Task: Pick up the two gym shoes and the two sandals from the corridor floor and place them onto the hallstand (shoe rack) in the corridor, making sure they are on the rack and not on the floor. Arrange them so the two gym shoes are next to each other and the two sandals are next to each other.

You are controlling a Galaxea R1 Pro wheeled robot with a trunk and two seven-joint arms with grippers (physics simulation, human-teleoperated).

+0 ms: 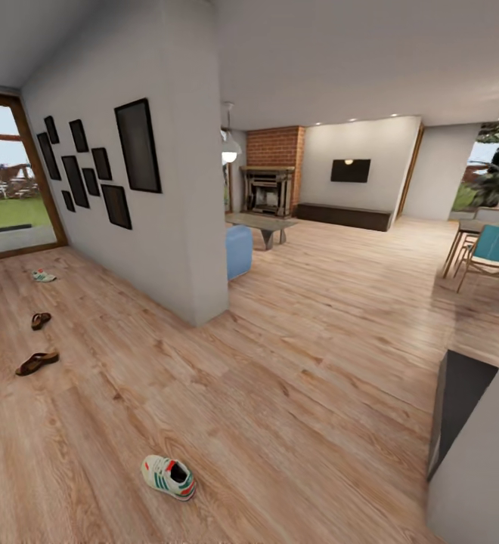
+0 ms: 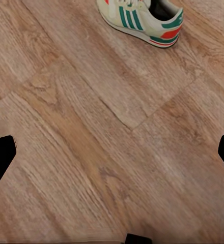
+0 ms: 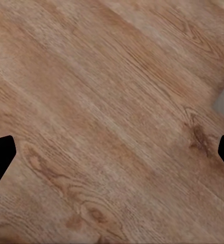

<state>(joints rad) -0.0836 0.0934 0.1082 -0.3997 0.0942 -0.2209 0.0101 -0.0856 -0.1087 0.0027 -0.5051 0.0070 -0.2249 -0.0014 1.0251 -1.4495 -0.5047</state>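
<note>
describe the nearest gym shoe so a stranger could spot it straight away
Start at the white partition wall hung with black picture frames, then look down the wood-plank corridor floor toward the viewer. The nearest gym shoe lies alone there: cream-white with green stripes, unlike the two dark brown sandals farther off.

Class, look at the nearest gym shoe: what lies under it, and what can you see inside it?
The nearest gym shoe rests directly on the wood-plank floor; the planks beneath its sole are covered. Its opening shows only dark lining; deeper inside cannot be seen.
</note>
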